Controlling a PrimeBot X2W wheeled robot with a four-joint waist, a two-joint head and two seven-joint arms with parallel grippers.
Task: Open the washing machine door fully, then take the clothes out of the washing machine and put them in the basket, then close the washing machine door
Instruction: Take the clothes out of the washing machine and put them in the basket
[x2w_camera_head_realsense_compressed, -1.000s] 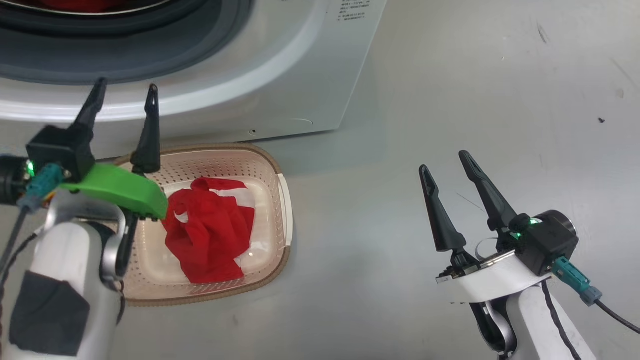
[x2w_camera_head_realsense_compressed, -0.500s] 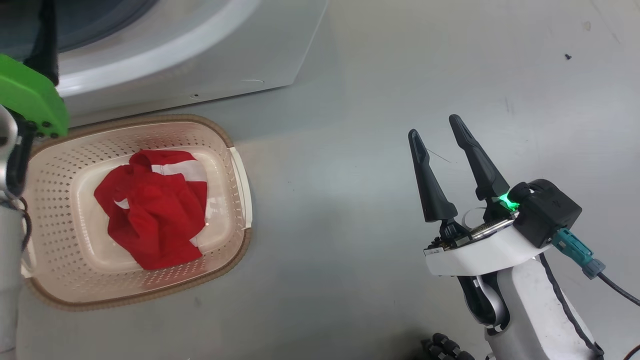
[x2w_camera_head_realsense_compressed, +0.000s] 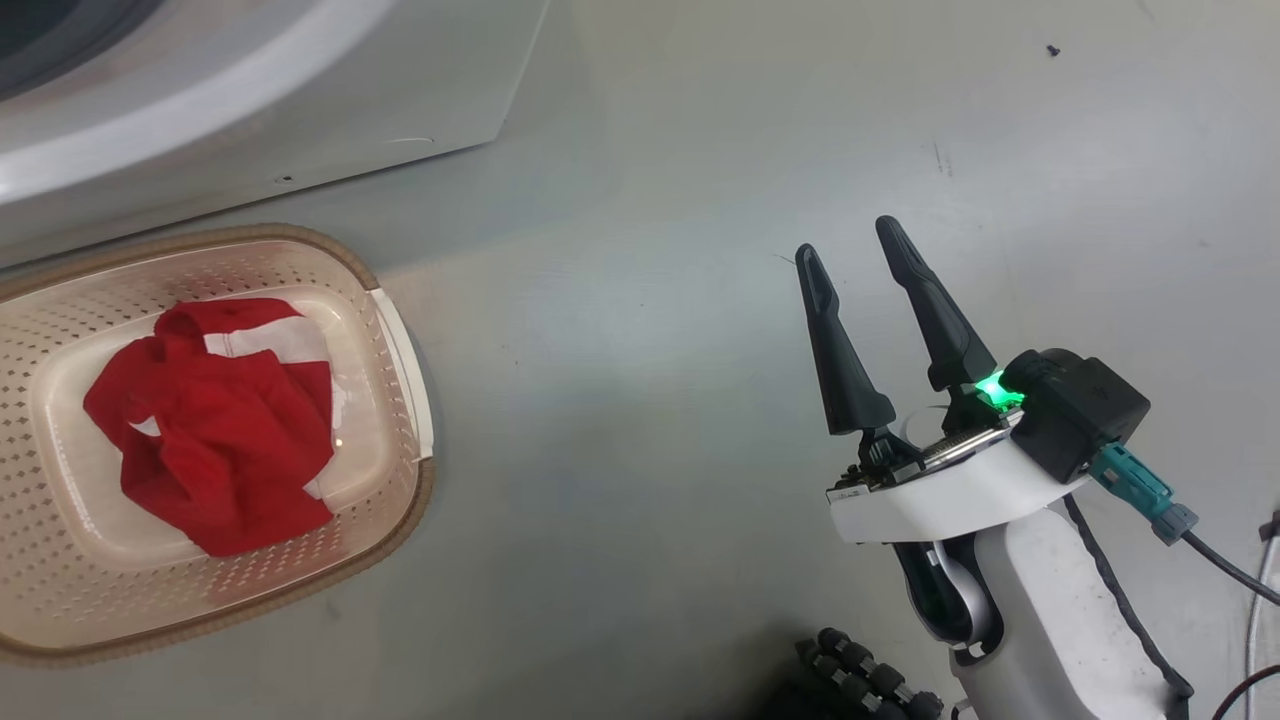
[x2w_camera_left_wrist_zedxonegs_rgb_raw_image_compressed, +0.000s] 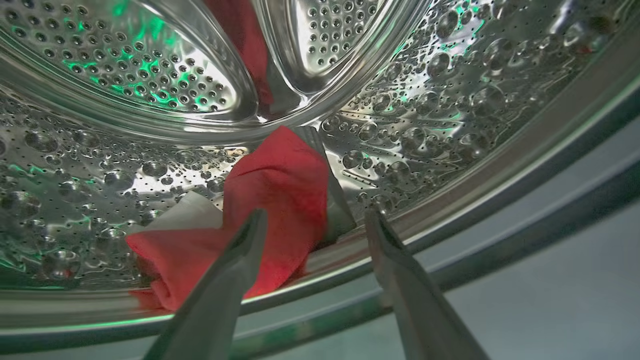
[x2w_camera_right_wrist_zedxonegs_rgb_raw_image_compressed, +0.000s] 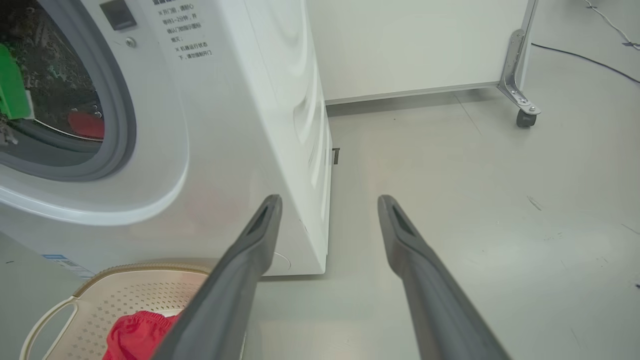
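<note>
2 red pieces of clothing are in sight, and the one that matters now is the clothes (x2w_camera_left_wrist_zedxonegs_rgb_raw_image_compressed: 270, 200) lying inside the steel drum (x2w_camera_left_wrist_zedxonegs_rgb_raw_image_compressed: 425, 100), low on its perforated wall just behind the front lip. It is crumpled red cloth with a white patch at its left. Its long axis runs from the lower left, close to the lip, up and rightward toward a raised rib of the drum.

The left gripper (x2w_camera_left_wrist_zedxonegs_rgb_raw_image_compressed: 316, 216) is inside the opening and aimed at it, its fingers (x2w_camera_left_wrist_zedxonegs_rgb_raw_image_compressed: 225, 280) spread wide and holding nothing. In the left wrist view the tip on that view's left overlaps the red cloth, while the other tip sits over bare steel just beside the cloth's right edge. The garment therefore lies ahead of the tips and a little left of the gap. Whether a tip touches the cloth I cannot tell. The coming grasp, as I judge it, needs a small shift that way and a reach forward, the fingers closing across the cloth's narrow middle rather than along its length.

Outward, the washing machine (x2w_camera_right_wrist_zedxonegs_rgb_raw_image_compressed: 240, 125) stands on the grey floor (x2w_camera_head_realsense_compressed: 650, 400) with the basket (x2w_camera_head_realsense_compressed: 60, 600) just beside its front, and the other red garment (x2w_camera_head_realsense_compressed: 210, 420) lies in the basket. The right gripper (x2w_camera_head_realsense_compressed: 845, 237) hangs over the floor, well apart from basket and drum, fingers likewise spread and empty, so the left arm is plainly the nearer one.
</note>
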